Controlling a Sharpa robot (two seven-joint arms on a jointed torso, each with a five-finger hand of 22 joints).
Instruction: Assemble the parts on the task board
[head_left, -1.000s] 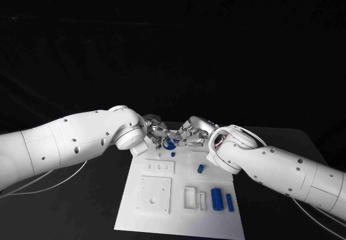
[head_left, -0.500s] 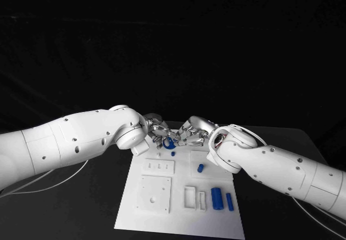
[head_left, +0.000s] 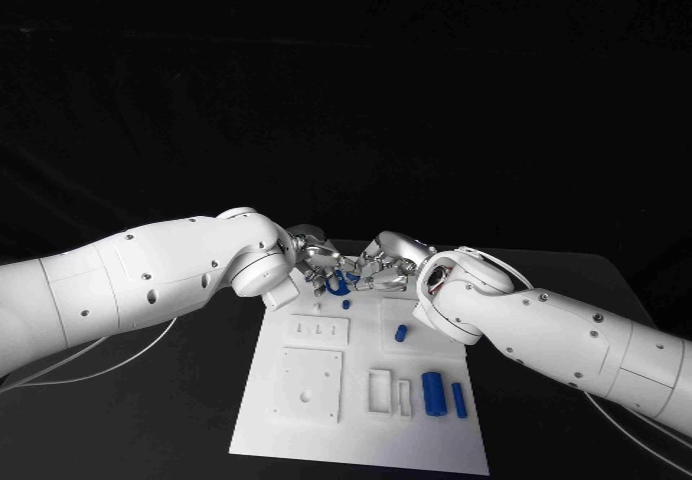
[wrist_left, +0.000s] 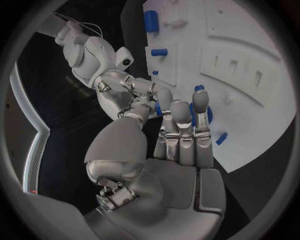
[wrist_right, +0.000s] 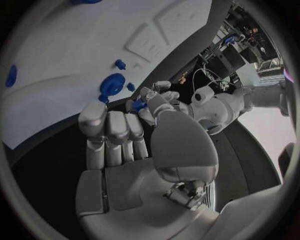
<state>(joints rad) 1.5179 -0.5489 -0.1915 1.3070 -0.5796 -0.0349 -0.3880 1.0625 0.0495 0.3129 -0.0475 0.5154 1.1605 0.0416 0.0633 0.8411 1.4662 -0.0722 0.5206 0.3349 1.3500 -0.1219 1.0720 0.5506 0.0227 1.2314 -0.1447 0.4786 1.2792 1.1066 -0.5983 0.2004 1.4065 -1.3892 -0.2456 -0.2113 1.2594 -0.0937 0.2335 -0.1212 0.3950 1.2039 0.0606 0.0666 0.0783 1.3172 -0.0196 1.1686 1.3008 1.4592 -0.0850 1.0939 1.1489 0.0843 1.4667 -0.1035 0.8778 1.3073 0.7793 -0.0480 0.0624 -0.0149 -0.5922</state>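
Small blue part (head_left: 338, 287) is what I'm seeing both robot hands, left (head_left: 313, 262) and right (head_left: 378, 266), pinching above the task board (head_left: 361, 440)'s far edge.

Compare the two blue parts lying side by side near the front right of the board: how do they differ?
The thick blue cylinder is wider and looks slightly longer; the thin blue rod is slimmer and shorter. The cylinder lies nearer the white slot block; the rod lies nearer the task board's right edge. Both lie flat, untouched.

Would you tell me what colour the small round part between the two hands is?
Blue; the small round part shows best in the right wrist view.
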